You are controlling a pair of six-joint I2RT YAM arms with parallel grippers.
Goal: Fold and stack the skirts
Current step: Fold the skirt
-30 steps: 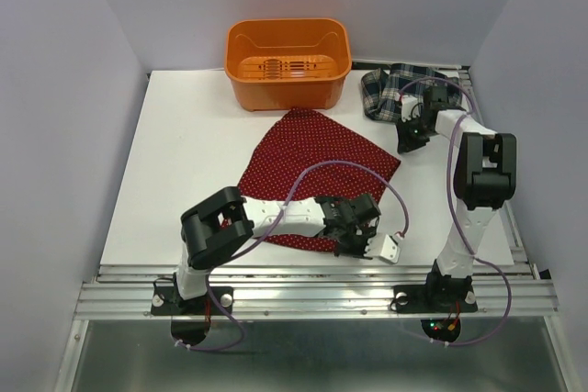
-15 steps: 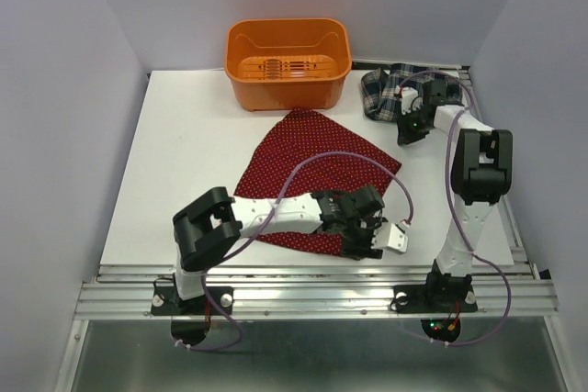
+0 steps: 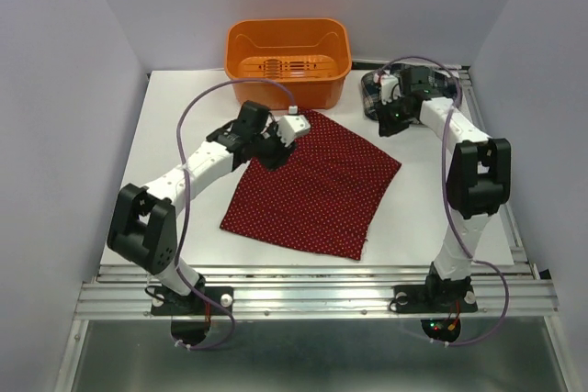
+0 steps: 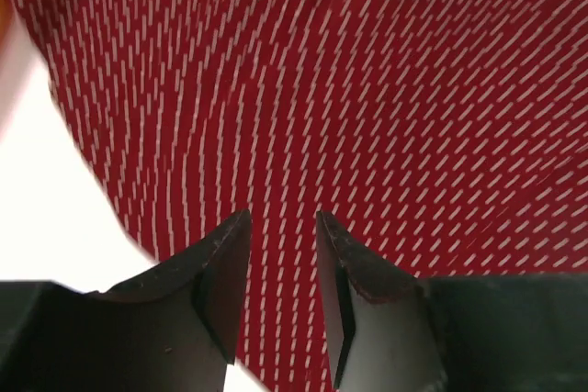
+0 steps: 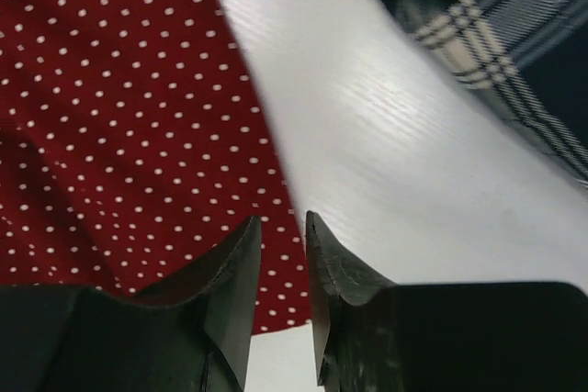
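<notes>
The dark red dotted skirt [image 3: 317,188] lies spread flat mid-table; it fills the left wrist view [image 4: 367,89] and shows at the left of the right wrist view [image 5: 119,89]. My left gripper [image 3: 274,153] hovers over its far left corner, jaws a narrow gap apart and empty [image 4: 283,219]. The plaid skirt [image 3: 375,89] lies bunched at the far right, partly hidden by the right arm, and shows in the right wrist view [image 5: 496,16]. My right gripper [image 3: 383,123] is between the two skirts, over bare table, jaws slightly apart and empty [image 5: 283,219].
An orange plastic bin [image 3: 288,66] stands at the table's far edge, just beyond the red skirt's far corner. The white table [image 3: 184,126] ends at a metal rail along the near edge. Grey walls close in both sides.
My left arm has swung from the skirt's near edge to its far left corner. The red skirt now lies flat and wider. My right gripper has moved slightly left and farther.
</notes>
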